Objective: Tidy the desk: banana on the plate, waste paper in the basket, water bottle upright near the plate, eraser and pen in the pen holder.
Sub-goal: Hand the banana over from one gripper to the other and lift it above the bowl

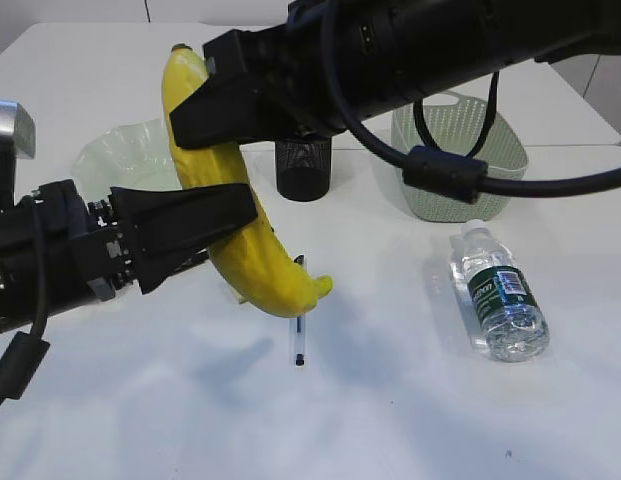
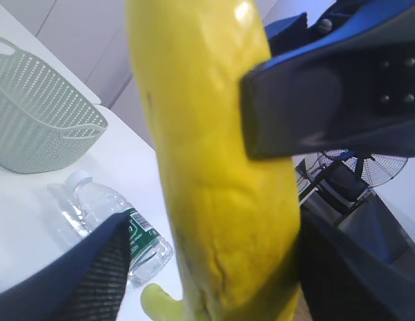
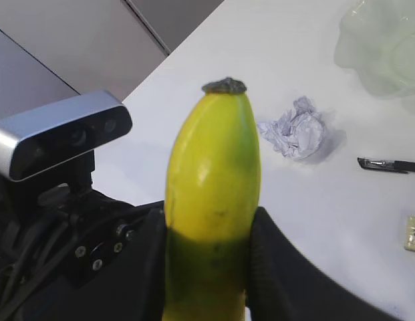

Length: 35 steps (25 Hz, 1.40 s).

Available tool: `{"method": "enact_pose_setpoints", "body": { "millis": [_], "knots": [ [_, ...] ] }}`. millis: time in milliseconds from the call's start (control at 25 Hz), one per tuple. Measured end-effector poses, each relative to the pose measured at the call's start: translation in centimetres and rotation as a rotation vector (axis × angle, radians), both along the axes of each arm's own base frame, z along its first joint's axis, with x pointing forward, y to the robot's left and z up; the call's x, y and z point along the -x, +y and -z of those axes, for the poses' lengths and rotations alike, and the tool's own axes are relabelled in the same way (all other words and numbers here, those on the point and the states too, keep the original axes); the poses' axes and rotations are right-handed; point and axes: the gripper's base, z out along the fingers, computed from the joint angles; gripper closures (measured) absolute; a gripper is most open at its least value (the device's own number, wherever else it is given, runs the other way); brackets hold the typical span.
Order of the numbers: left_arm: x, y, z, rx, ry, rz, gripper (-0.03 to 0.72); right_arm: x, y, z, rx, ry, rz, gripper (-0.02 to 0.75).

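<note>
You are mid-handover, with the banana (image 1: 255,265) hanging in the air above the counter (image 1: 390,420), just right of the plate (image 1: 120,150) and nearer the exterior camera than it. The right jaws are clamped across its upper half and carry it. The left jaws stand wide on either side of its lower half, and the left wrist view shows a clear gap at 1 finger, so treat that side as not gripping yet.

Close the left jaws squarely across the thick middle, not on the tapering end, and squeeze only until the fruit stops shifting, since the skin will likely bruise. Release the right jaws only once that hold is firm, and draw them back away from the plate so they do not drag the banana along. Then carry it low over the plate and lay it along the bowl, with the curve resting inside the wavy rim.

The right arm cuts off the back of the pen holder (image 1: 303,170), beyond the plate's right side, and part of the basket (image 1: 460,150) further right. The banana covers the middle of the pen (image 1: 299,340). The waste paper (image 3: 297,134) and the eraser (image 3: 413,234) show only in the right wrist view, both on the counter near the plate. The water bottle (image 1: 495,295) lies on its side well right of the plate. You cannot judge the left contact from the exterior view, where the front finger hides it
</note>
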Motion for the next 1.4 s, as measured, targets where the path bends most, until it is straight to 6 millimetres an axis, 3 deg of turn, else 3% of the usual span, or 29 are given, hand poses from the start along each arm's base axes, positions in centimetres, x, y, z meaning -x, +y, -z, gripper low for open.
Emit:
{"method": "enact_pose_setpoints", "body": {
  "millis": [200, 320, 560, 720, 1040, 1400],
  "knots": [
    [0.1, 0.0, -0.2, 0.021, 0.004, 0.01, 0.338, 0.0, 0.2, 0.0, 0.0, -0.012, 0.001, 0.519],
    [0.1, 0.0, -0.2, 0.025, 0.01, 0.011, 0.381, 0.0, 0.2, -0.1, -0.001, -0.014, 0.0, 0.519],
    [0.1, 0.0, -0.2, 0.029, 0.012, 0.01, 0.393, 0.0, 0.2, -0.1, -0.006, -0.016, 0.002, 0.517],
    [0.1, 0.0, -0.2, 0.03, 0.013, 0.009, 0.395, 0.0, 0.2, -0.1, -0.009, -0.017, 0.006, 0.462],
    [-0.1, 0.1, -0.1, 0.019, 0.014, -0.013, 0.395, 0.1, 0.3, -0.1, -0.015, -0.009, 0.008, 0.191],
    [-1.0, 0.8, -0.4, 0.023, -0.037, -0.126, 0.398, 0.0, 0.1, 0.1, 0.023, -0.031, 0.001, 0.161]
  ]
}}
